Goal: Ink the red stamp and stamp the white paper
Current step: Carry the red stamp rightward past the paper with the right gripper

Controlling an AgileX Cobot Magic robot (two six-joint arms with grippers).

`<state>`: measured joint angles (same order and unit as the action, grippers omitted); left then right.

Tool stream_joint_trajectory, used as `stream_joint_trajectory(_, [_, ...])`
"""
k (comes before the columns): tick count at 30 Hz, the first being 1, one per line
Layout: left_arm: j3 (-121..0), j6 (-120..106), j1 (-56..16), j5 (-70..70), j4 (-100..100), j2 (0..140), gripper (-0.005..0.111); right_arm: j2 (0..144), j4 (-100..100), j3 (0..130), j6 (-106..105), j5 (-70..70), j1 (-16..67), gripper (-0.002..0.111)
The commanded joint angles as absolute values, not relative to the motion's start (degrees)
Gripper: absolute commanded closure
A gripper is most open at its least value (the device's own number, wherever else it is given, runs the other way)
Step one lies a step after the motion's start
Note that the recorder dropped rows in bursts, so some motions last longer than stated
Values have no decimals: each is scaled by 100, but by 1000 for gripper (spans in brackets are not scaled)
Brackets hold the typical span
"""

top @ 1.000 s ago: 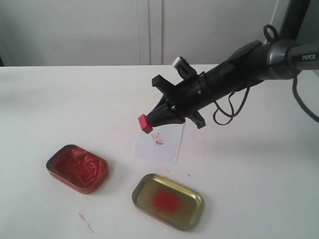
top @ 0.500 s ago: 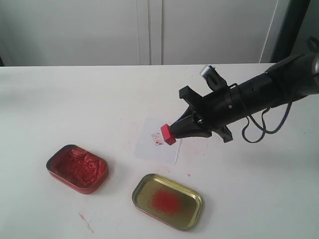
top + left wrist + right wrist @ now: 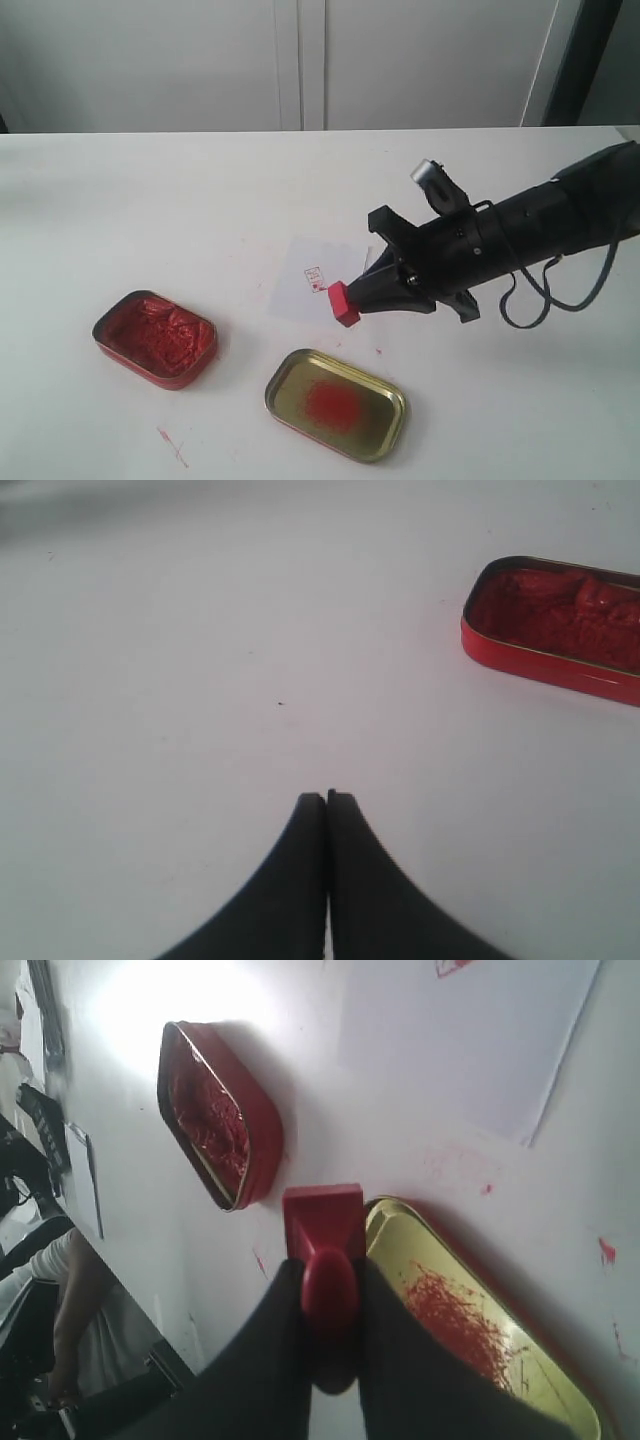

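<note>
My right gripper (image 3: 362, 297) is shut on the red stamp (image 3: 343, 303), holding it by its rounded knob (image 3: 330, 1285) with the square base (image 3: 322, 1220) pointing outward. The stamp hangs well above the table at the near right corner of the white paper (image 3: 300, 292), which lies flat and carries a small red mark (image 3: 315, 279). The paper (image 3: 470, 1040) also shows in the right wrist view. My left gripper (image 3: 327, 798) is shut with nothing between its fingers, over bare table. It is out of the exterior view.
A rectangular tin of red paste (image 3: 155, 338) sits at the front left, and shows as a red tin (image 3: 555, 625) in the left wrist view. A gold lid with a red smear (image 3: 336, 403) lies just in front of the stamp. Red specks mark the table.
My right arm has swung right and toward the front, carrying the stamp from above the paper's far left side across it to its near right corner.
</note>
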<state>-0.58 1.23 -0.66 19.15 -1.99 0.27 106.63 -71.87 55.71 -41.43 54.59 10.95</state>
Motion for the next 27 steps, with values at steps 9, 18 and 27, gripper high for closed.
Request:
stream_joint_trajectory(9, [0, 124, -54, 1954, -196, 0, 107, 10340, -7285, 4745, -4855, 5470, 271, 108])
stream_joint_trajectory(18, [0, 124, -54, 1954, -196, 0, 107, 10358, -7672, 4357, -5436, 5254, 0, 108])
stream_joint_trajectory(27, [0, 124, -54, 1954, -196, 0, 107, 10466, -8218, 4318, -5548, 5011, 7, 108])
